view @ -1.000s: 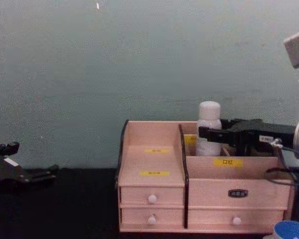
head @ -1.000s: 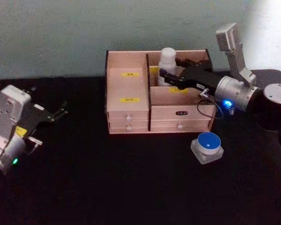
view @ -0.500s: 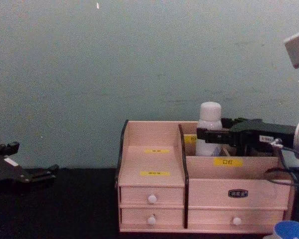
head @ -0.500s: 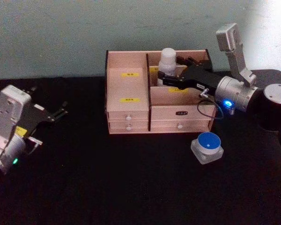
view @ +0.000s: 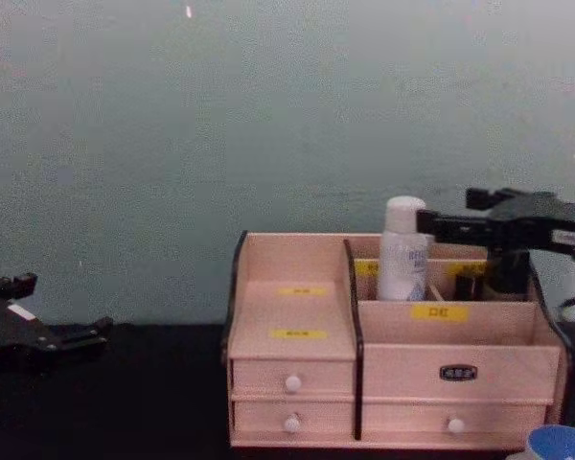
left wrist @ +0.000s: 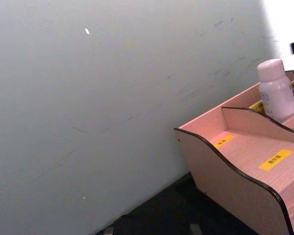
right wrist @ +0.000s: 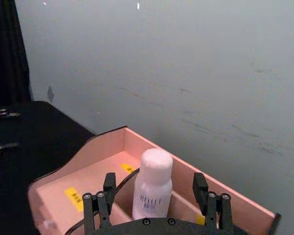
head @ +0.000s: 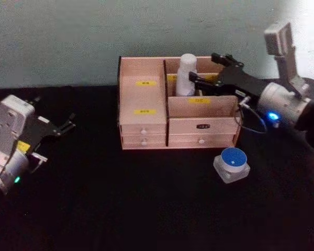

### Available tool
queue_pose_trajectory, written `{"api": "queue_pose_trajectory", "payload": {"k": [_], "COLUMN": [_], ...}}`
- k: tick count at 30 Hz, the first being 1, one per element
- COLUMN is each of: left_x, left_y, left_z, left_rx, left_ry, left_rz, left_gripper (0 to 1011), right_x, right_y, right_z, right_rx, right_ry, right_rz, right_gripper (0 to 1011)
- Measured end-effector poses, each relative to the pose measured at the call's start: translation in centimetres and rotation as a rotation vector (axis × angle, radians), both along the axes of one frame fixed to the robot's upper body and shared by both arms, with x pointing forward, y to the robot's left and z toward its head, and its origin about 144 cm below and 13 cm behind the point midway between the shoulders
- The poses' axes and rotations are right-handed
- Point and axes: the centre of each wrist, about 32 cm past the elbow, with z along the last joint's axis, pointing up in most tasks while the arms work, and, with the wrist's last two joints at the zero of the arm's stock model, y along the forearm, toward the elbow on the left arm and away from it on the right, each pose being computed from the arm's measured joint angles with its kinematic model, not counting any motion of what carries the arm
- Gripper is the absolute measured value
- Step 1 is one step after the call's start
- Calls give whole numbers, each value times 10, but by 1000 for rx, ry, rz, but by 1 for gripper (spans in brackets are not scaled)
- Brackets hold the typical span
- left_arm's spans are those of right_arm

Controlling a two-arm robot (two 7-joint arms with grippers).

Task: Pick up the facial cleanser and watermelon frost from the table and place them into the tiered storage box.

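since half a second ago the right gripper has drawn back toward the upper right of the head view and released the tall white cylindrical facial cleanser bottle. its jaws are spread wide, and in the right wrist view one finger shows on each side of the bottle, clear of it. the bottle stands upright in the rear right compartment of the light pink-beige wooden tiered storage box, upper centre. the squat clear watermelon frost jar with a blue lid sits on the black table near the box's front right corner. the left gripper rests at the left edge, its jaws spread wide.
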Motion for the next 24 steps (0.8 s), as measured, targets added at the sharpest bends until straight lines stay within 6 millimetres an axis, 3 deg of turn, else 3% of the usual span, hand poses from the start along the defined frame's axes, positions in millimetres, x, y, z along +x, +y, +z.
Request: {"api": "queue_pose_trajectory", "payload": {"k": [12,24], "left_x": [0,0], "left_y": [0,0], "left_z": [0,0], "left_rx": [0,0], "left_ry": [0,0], "left_rz": [0,0], "left_gripper": [1001,1001], "right_x": [-68,-119], "right_y": [-34,-48], "right_z": [22,21], "right_rx": [-23,-61], "right_ry": [78,215], "right_rz": [-9,-19], "right_gripper": [1000,1000]}}
